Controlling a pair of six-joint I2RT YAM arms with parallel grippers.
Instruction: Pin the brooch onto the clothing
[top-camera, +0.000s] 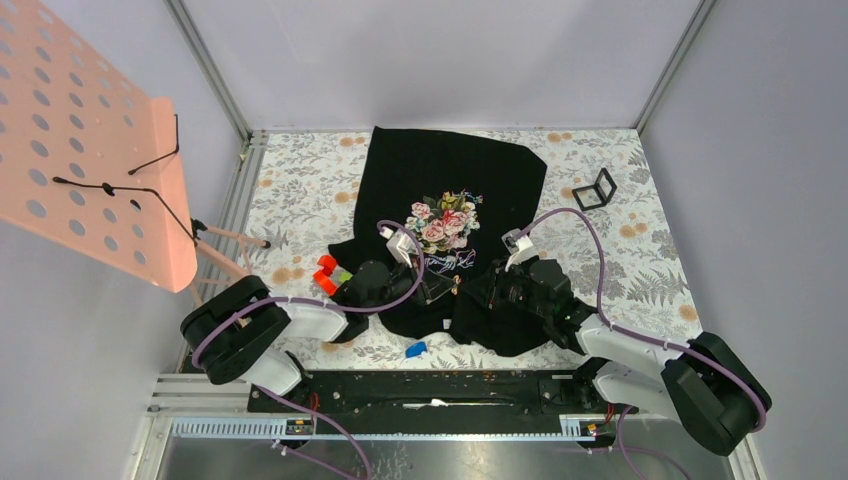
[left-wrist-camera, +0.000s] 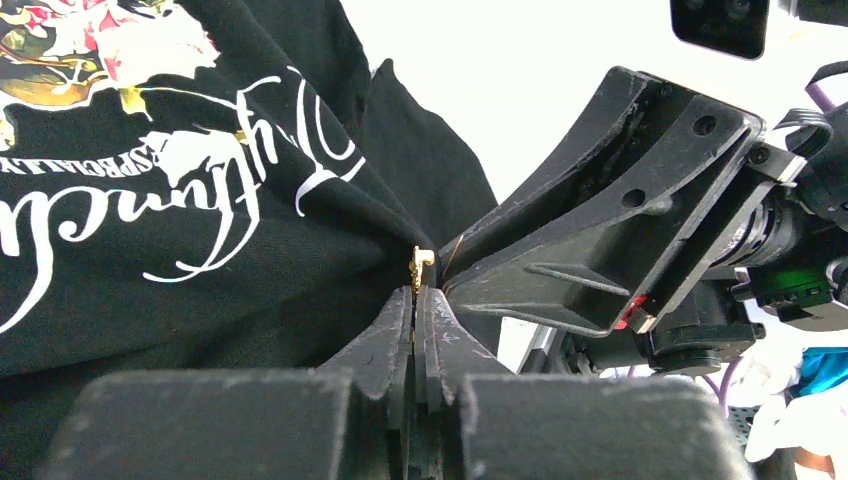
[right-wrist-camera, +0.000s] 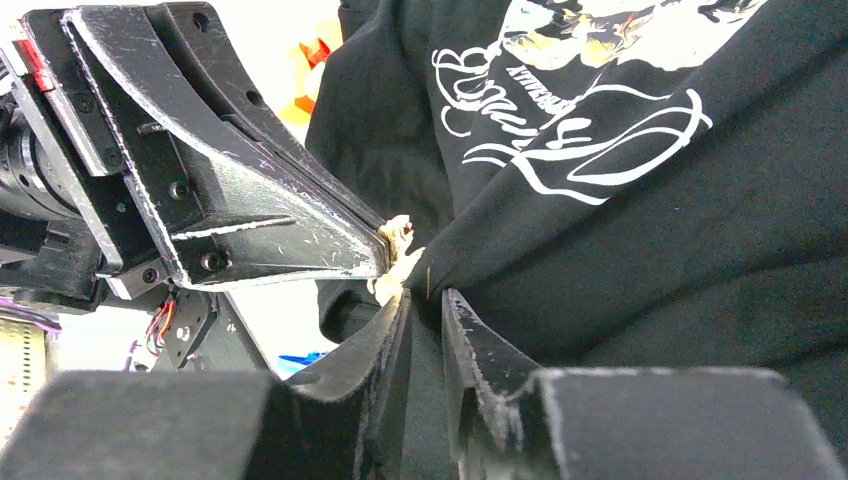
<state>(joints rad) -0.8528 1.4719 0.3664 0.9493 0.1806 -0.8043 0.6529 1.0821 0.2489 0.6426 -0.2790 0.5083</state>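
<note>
The black T-shirt (top-camera: 450, 180) with pink roses and white script lies on the table, its lower part pulled up into a fold between my grippers. My left gripper (top-camera: 443, 287) is shut on the tiny golden brooch (left-wrist-camera: 421, 267), which sticks out of its tips (left-wrist-camera: 415, 296) and touches the fabric fold. My right gripper (top-camera: 480, 288) faces it tip to tip and is closing beside a fold of the shirt (right-wrist-camera: 650, 230), its tips (right-wrist-camera: 425, 300) still slightly apart. The brooch also shows in the right wrist view (right-wrist-camera: 398, 240), at the left gripper's tip.
Red and green blocks (top-camera: 330, 272) lie left of the shirt by the left arm. A small blue piece (top-camera: 416, 349) lies near the front edge. A black frame stand (top-camera: 596, 189) sits at back right. A pink pegboard (top-camera: 90, 140) with hooks hangs at left.
</note>
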